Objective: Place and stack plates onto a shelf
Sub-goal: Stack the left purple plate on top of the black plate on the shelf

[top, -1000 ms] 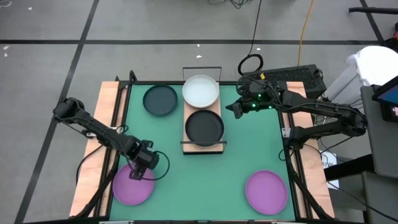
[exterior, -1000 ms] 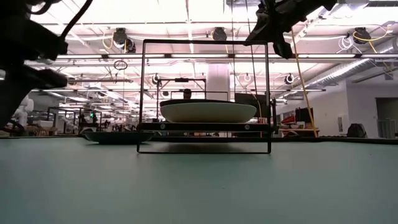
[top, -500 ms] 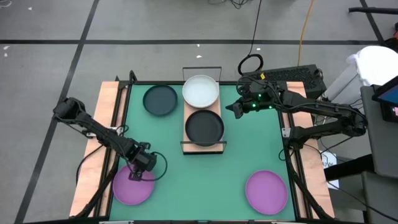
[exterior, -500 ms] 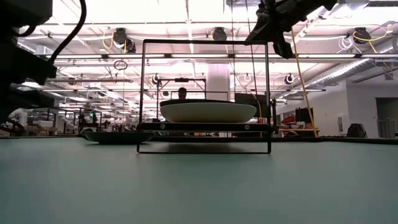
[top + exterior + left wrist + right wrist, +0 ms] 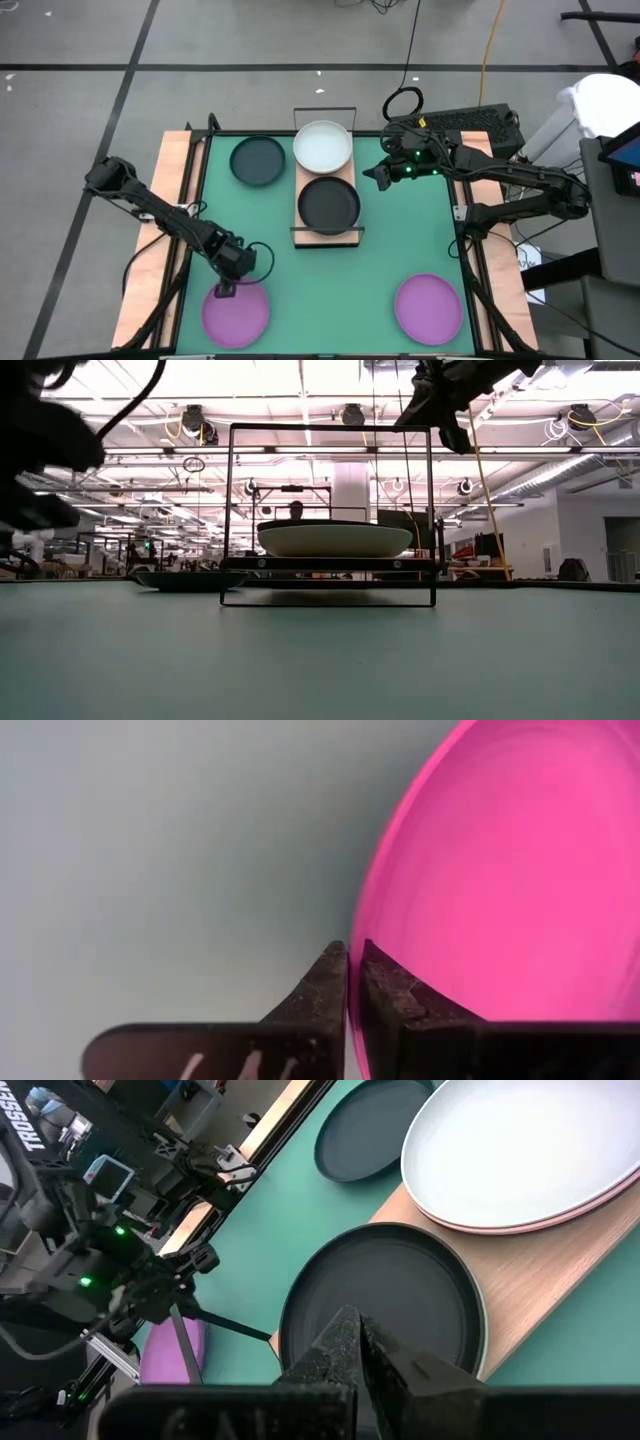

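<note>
**Ana:** Left hand (image 5: 228, 287) has its fingers pinched shut on the far rim of the near-left purple plate (image 5: 236, 311). Its wrist view shows the two fingers (image 5: 322, 988) together at the plate's edge, one inside the rim and one outside.

**Ben:** And the right hand (image 5: 372, 176)?

**Ana:** Closed on nothing, hovering just beside the shelf (image 5: 342, 231), off its right side. It waits.

**Ben:** What is on the shelf?

**Ana:** A dark grey plate (image 5: 328, 203) at the near end and a whitish plate (image 5: 322, 146) at the far end, with a pink edge showing under it in the right wrist view. Another grey plate (image 5: 258, 160) lies on the bench (image 5: 400, 240) left of the shelf, and a second purple plate (image 5: 428, 308) sits near-right.

**Ben:** How would you do this lift well?

**Ana:** I'd raise it slowly. An edge grip will likely let the plate droop, so tilt it as little as possible. Carry it high enough to clear the shelf's wire end frame (image 5: 330, 428), then lower it centred over the grey plate so the rims nest before letting go.
</note>
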### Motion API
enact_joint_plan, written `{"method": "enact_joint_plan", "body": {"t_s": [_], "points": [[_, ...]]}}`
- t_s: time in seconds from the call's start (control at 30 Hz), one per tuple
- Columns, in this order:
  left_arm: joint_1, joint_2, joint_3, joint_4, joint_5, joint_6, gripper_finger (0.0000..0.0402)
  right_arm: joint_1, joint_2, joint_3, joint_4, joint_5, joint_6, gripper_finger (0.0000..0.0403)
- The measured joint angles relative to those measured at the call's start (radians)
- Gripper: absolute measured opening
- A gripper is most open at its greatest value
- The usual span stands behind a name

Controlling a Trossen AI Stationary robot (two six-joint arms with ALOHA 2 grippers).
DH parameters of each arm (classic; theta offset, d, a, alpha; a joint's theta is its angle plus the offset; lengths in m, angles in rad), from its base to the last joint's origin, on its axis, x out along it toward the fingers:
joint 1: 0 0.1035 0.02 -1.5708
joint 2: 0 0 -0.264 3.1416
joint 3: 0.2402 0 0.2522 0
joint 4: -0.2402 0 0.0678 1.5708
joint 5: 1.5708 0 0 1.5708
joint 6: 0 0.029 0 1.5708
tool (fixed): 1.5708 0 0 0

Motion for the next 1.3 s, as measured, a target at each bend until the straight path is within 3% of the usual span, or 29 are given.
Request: {"method": "enact_joint_plan", "body": {"t_s": [0.4,0.77,1.03,1.3], "points": [[0.068,-0.163,0.168,-0.073,0.023,-0.135,0.001,0.0,0.0,0.0,0.0,0.006,0.051,0.0],[0.248,-0.239,0.296,-0.053,-0.033,-0.135,0.001,-0.006,-0.037,0.0,-0.039,0.01,0.061,0.0],[0.377,-0.239,0.322,0.108,-0.029,-0.12,0.001,-0.006,-0.152,0.0,-0.108,0.113,0.074,0.0],[0.493,-0.239,0.323,0.247,-0.027,-0.121,0.001,-0.006,-0.242,0.0,-0.159,0.118,0.071,0.0]]}}
